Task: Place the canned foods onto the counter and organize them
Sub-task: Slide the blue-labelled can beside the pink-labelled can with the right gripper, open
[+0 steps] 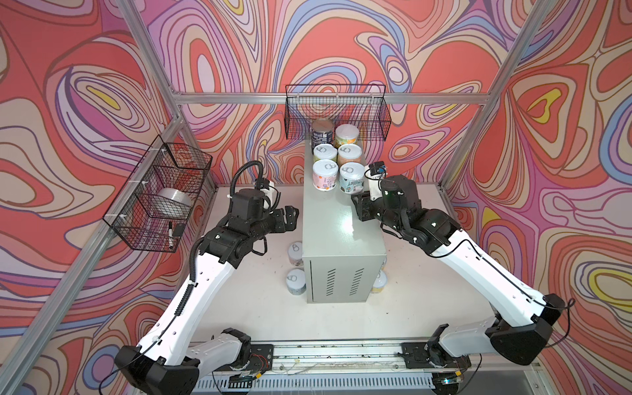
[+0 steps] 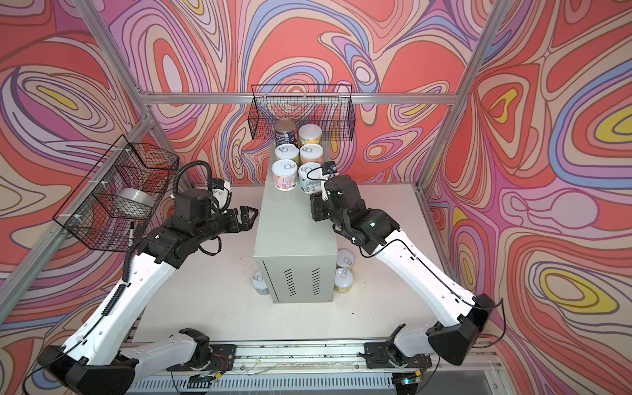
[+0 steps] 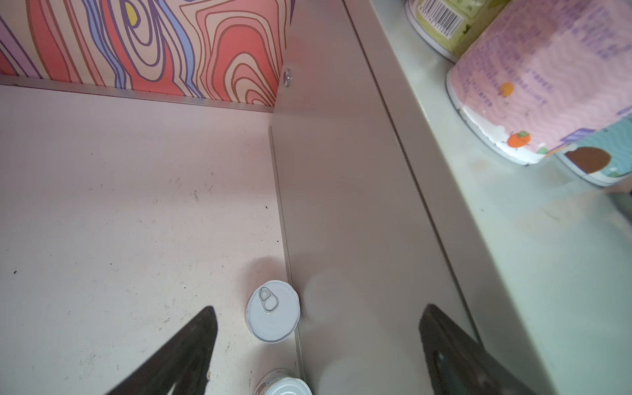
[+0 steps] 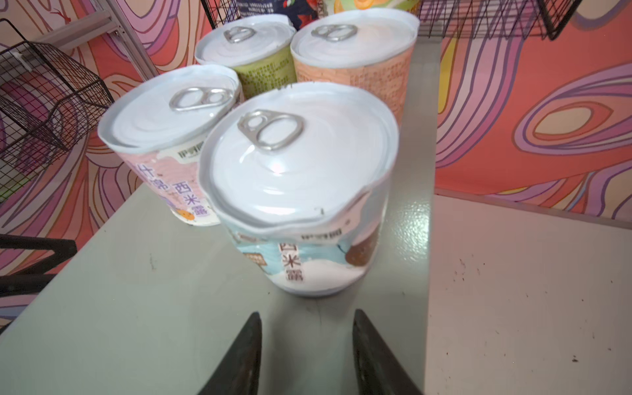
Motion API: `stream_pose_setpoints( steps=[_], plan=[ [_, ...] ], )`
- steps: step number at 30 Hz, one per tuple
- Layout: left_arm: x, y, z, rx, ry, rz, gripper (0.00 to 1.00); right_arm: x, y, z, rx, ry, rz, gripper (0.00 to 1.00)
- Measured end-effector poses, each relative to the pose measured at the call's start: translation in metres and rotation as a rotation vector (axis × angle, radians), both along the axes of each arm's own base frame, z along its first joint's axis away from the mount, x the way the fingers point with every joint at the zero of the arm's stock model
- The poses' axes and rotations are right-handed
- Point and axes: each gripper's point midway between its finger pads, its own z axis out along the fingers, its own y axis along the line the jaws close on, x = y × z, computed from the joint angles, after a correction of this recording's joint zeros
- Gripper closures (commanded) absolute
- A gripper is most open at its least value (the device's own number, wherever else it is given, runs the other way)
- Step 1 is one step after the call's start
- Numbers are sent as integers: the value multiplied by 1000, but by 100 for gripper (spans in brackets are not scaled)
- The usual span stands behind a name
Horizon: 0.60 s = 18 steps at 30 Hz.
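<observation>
In both top views we see six cans [image 1: 325, 152] at the far end of the counter [image 1: 337, 219]. The left gripper [image 1: 292, 219] is beside its left face, the right gripper [image 1: 358, 208] over its right edge.

Left wrist: fingers [image 3: 191, 352] wide, empty. Two cans at the counter's base lie between them.

Right wrist: blue can [image 4: 301, 191] and pink can [image 4: 164, 136] both read "西米露". Fingers [image 4: 246, 355] narrow, empty, blue can just ahead.

Light-grey metal cabinet counter [image 1: 337, 222]: tall, glossy flat top, vent slits on near face. Six pull-tab tins [image 1: 325, 174] upright at its far end, two columns of three. Left-side tins [image 1: 295, 253], two, upright beside near-left base; right-side tins [image 2: 343, 278], two, beside near-right base
</observation>
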Motion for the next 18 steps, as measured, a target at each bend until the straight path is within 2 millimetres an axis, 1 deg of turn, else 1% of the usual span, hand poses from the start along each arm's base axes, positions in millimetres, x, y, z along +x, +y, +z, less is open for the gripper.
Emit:
stream_pose_setpoints(
  steps=[9,18],
  plan=[
    [1,0,-3,2,3,1,7,10,8,0,18,-19,-2,56],
    [3,-1,-11,10,21,2,7,16,9,1,16,-23,-16,56]
  ],
)
